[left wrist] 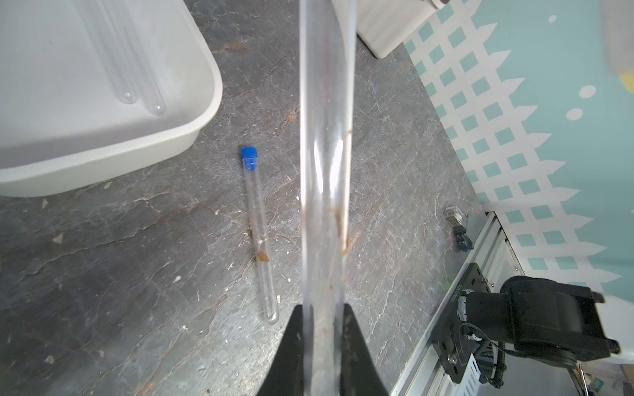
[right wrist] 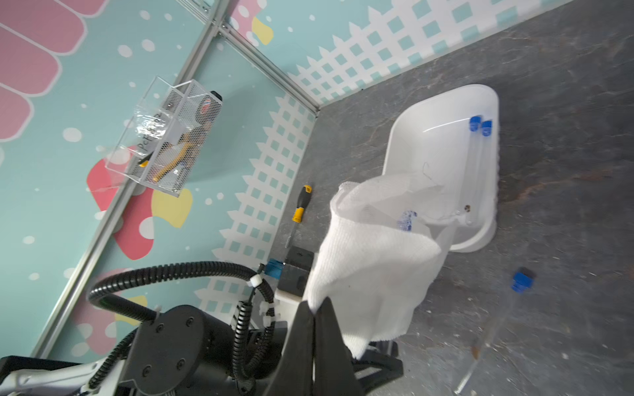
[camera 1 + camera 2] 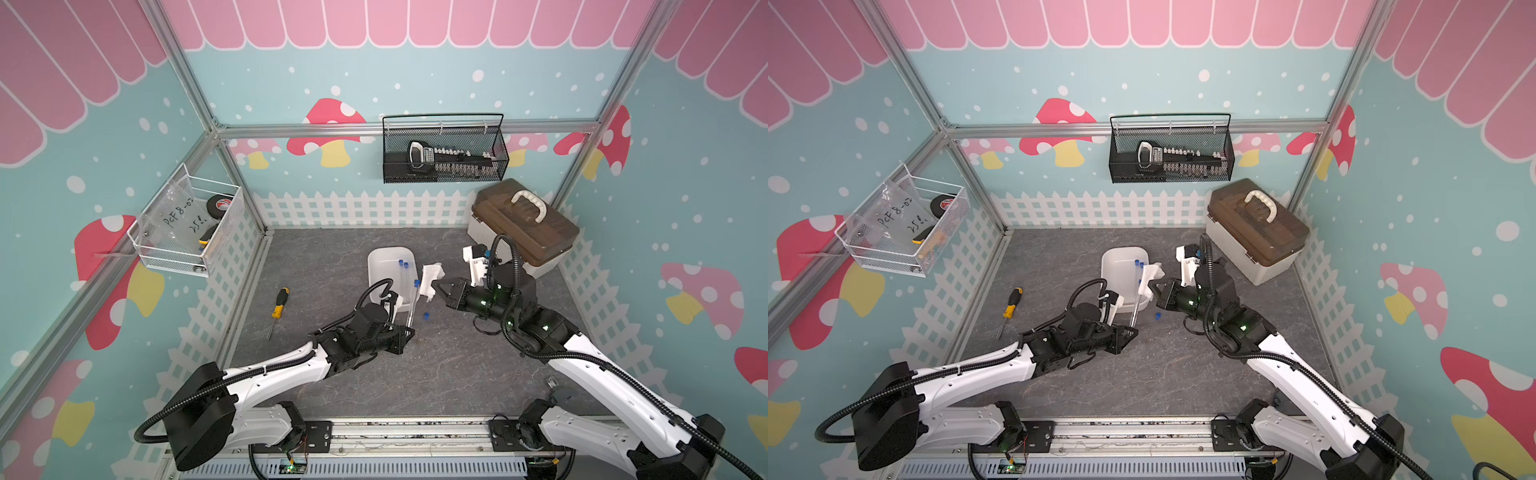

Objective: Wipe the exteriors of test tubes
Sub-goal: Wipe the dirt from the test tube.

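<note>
clear test tube (image 1: 326,137), pinched by left gripper (image 1: 324,310), is showing brown specks (image 1: 343,226) only in wrist view; right gripper (image 2: 317,305) is pinching cloth (image 2: 370,257).

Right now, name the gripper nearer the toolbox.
Right. The right gripper, holding the cloth, is between toolbox and tray; the left gripper, holding a tube, is farther off, by the tray's near end.

Right jaws pinch cloth (image 3: 1151,274) beside test tube (image 3: 1136,306).

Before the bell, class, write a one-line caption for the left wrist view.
Left gripper grips a tube; a capped tube lies beside the tray, two tubes inside it.
</note>
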Action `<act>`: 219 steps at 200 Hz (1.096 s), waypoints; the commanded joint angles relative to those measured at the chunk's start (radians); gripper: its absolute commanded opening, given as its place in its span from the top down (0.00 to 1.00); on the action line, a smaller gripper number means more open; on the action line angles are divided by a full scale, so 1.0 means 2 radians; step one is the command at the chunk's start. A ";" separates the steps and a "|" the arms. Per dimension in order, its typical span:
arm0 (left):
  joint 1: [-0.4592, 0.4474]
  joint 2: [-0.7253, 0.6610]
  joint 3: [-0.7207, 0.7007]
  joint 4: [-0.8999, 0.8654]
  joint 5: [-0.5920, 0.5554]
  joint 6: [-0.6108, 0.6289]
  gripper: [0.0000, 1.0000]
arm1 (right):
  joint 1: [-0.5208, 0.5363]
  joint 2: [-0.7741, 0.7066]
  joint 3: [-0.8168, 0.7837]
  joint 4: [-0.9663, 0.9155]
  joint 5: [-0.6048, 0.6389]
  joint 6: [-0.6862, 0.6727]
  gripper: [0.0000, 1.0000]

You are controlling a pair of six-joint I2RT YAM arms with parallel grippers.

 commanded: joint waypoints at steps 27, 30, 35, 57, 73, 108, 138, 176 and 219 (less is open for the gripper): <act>0.003 0.008 0.017 0.013 0.011 0.006 0.86 | 0.018 0.042 -0.002 0.063 -0.039 0.024 1.00; 0.003 0.008 0.017 0.013 0.011 0.006 0.86 | 0.018 0.043 -0.004 0.062 -0.038 0.023 1.00; 0.003 0.007 0.017 0.013 0.010 0.006 0.86 | 0.019 0.042 -0.006 0.061 -0.038 0.022 1.00; 0.003 0.003 0.016 0.010 0.007 0.006 0.86 | 0.019 0.032 -0.023 0.042 -0.024 0.019 1.00; 0.003 -0.001 0.015 0.008 0.005 0.006 0.86 | 0.019 0.017 -0.036 0.016 -0.008 0.014 1.00; 0.003 -0.010 0.010 0.008 0.001 0.004 0.86 | 0.019 0.006 -0.061 -0.015 -0.007 0.010 1.00; 0.003 -0.014 0.010 0.005 0.000 0.004 0.86 | 0.019 0.006 -0.067 -0.040 0.007 0.001 1.00; 0.002 -0.017 0.002 0.006 -0.003 0.001 0.86 | 0.019 0.019 -0.033 -0.027 -0.014 -0.004 1.00; 0.003 -0.017 -0.001 0.010 -0.001 -0.002 0.86 | 0.022 0.034 0.010 0.036 -0.056 0.008 1.00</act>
